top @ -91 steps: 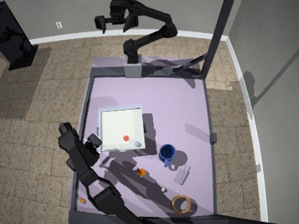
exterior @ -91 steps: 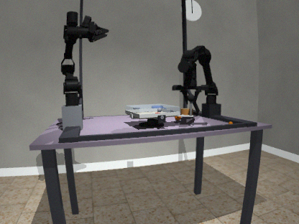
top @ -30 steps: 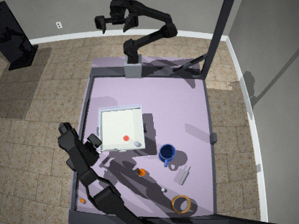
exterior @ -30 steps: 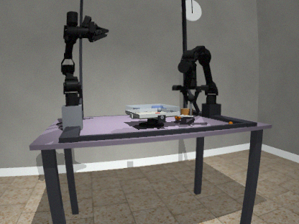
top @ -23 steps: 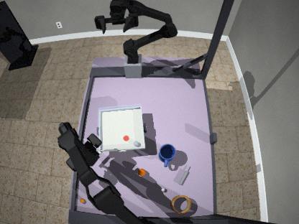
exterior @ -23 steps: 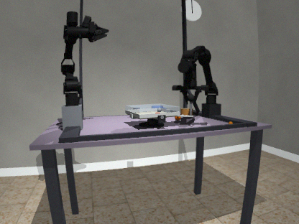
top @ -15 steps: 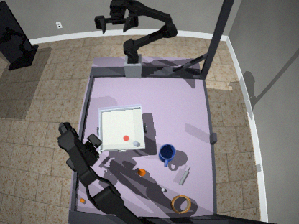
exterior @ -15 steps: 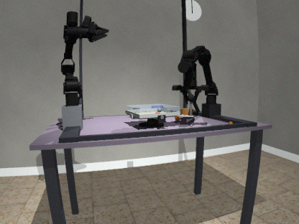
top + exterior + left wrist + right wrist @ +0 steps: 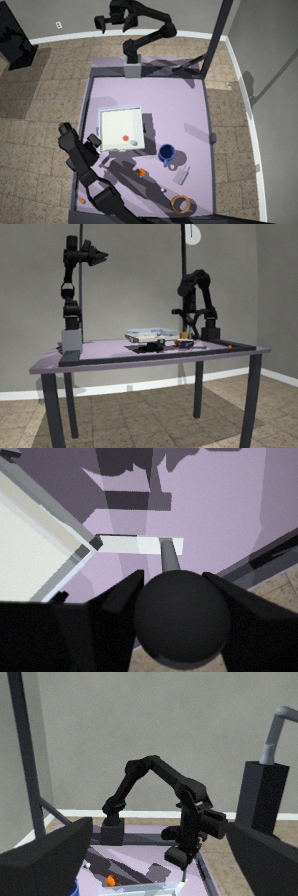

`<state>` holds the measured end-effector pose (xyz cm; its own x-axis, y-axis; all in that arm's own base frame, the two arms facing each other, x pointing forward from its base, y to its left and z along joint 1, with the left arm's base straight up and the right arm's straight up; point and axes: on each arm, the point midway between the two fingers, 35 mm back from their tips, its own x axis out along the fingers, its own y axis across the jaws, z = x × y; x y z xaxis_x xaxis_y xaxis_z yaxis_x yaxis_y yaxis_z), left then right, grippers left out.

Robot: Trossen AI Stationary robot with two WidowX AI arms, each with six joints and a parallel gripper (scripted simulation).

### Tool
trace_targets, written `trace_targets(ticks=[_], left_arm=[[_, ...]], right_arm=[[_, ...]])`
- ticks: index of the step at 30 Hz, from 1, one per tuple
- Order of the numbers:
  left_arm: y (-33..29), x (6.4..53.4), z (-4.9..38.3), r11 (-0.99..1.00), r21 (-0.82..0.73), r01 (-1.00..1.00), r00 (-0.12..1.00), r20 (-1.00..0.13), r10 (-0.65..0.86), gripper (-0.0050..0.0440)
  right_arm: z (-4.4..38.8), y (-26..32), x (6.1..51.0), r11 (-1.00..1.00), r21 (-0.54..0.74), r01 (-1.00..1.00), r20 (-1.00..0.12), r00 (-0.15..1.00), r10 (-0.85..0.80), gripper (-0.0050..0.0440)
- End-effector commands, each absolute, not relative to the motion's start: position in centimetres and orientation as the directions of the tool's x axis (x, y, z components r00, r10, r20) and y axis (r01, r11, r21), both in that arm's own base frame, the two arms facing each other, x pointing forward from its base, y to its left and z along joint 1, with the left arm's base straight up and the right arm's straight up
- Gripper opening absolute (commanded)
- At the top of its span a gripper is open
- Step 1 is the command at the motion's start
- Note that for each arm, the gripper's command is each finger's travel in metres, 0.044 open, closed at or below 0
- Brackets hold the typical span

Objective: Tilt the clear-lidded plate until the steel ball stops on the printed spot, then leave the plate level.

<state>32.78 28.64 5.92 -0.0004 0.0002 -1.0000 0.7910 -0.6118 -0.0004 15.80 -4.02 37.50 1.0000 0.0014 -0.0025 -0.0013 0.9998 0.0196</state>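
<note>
Steel-grey, to look for first: the small steel ball (image 9: 133, 143) (image 9: 159, 334), at four o'clock from the round red printed spot (image 9: 125, 138) (image 9: 157, 337), near it but not on it. Both inside the square white plate with clear lid (image 9: 116, 123) (image 9: 140, 340) (image 9: 22, 543) (image 9: 135, 892), raised above the lilac bench (image 9: 175, 100) (image 9: 97, 350) (image 9: 215, 503). Held narrow around the round black knob (image 9: 182, 618), at the plate's seven o'clock corner as seen from above: the fingers of the left gripper (image 9: 84, 152) (image 9: 190, 324) (image 9: 172, 577) (image 9: 185, 859). Wide apart, with nothing between, and far from the plate: the fingers of the right gripper (image 9: 114, 31) (image 9: 107, 256) (image 9: 159, 822).

Possible to miss the spot by tilting too strongly towards ten o'clock: could roll past, then against the opposite wall. With too weak a tilt, could remain at four o'clock. Also possible to slip on the knob's smooth roundness, and so to drop the corner suddenly. Even after a good stop, easy to lose by levelling late or by opening with a jerk. Better to correct gently, wait for rest, and only then release.
</note>
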Motion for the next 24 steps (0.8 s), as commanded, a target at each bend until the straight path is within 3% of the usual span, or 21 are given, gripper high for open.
trace_targets(ticks=[1,24], left_arm=[[28.45,33.14,7.78,-0.617,0.012,0.787,0.039,-0.999,0.031,-0.0050],[28.26,33.00,7.72,-0.615,0.012,0.788,0.038,-0.999,0.029,-0.0050]], right_arm=[[38.09,-3.93,15.78,1.000,0.000,-0.004,0.000,1.000,0.004,0.0400],[38.09,-3.93,15.78,1.000,0.000,-0.004,0.000,1.000,0.004,0.0400]])
